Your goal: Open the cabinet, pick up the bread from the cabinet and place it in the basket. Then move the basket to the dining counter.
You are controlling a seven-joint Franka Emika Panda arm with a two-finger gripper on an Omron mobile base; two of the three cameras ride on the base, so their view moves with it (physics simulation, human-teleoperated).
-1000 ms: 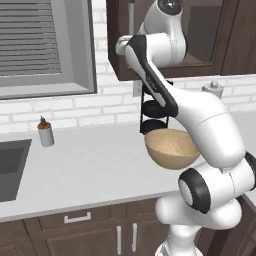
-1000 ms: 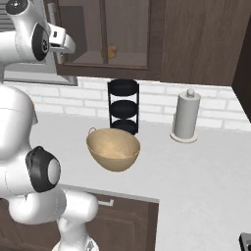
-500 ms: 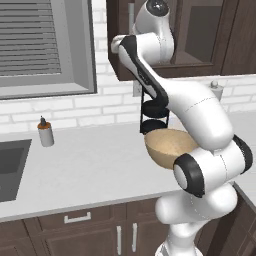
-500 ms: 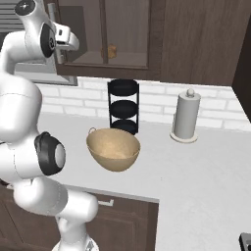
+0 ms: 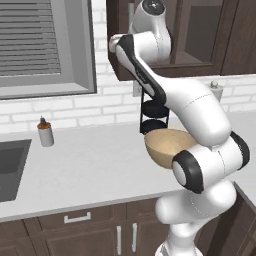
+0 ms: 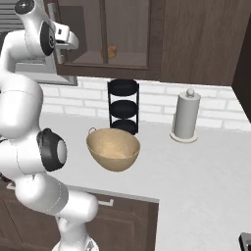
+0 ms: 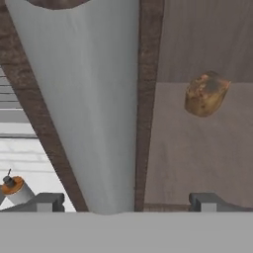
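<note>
In the hand view the cabinet's silver bar handle stands close up between my open gripper's fingertips; whether they touch it I cannot tell. The bread, a golden-brown lump, lies on the shelf behind the glass door. From the right base view the dark wooden cabinet is shut, with the bread inside and my hand at its left edge. The tan basket sits on the white worktop below, nothing in it. The dining counter is out of view.
A black three-tier rack stands against the brick wall just behind the basket. A paper towel roll is to its right. A small orange-capped bottle and a sink lie to the left, under a window.
My hand has moved forward towards the cabinet door and the arm's elbow has swung. The gripper stays open. Basket and bread have not moved.
</note>
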